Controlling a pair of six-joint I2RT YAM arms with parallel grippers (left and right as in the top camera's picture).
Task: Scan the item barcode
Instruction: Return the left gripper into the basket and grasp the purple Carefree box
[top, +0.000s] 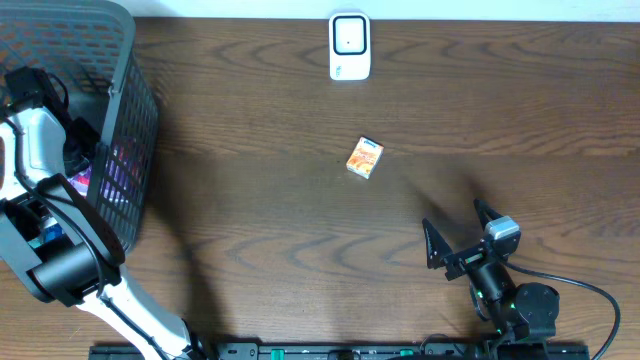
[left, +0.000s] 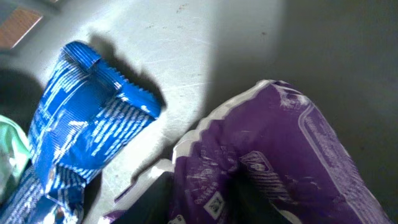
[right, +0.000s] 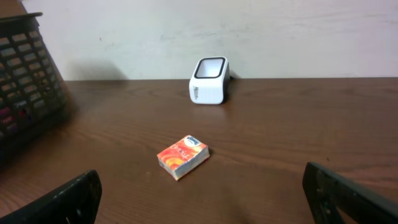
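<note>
Can't be told if the left gripper (top: 75, 160) has the purple packet (left: 273, 162) held; pinched by a corner, it could be dropped. The right gripper (right: 202, 180) is open, empty.

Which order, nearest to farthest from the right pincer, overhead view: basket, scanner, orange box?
1. orange box, mid-table, ahead and left of the right pincer.
2. white scanner, at the far edge.
3. basket, far left.

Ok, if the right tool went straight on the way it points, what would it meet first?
The right tool, open, would probably meet the small orange box first, lying slightly left of its line; the white scanner stands further behind. Height is unclear, so it might pass above.
</note>
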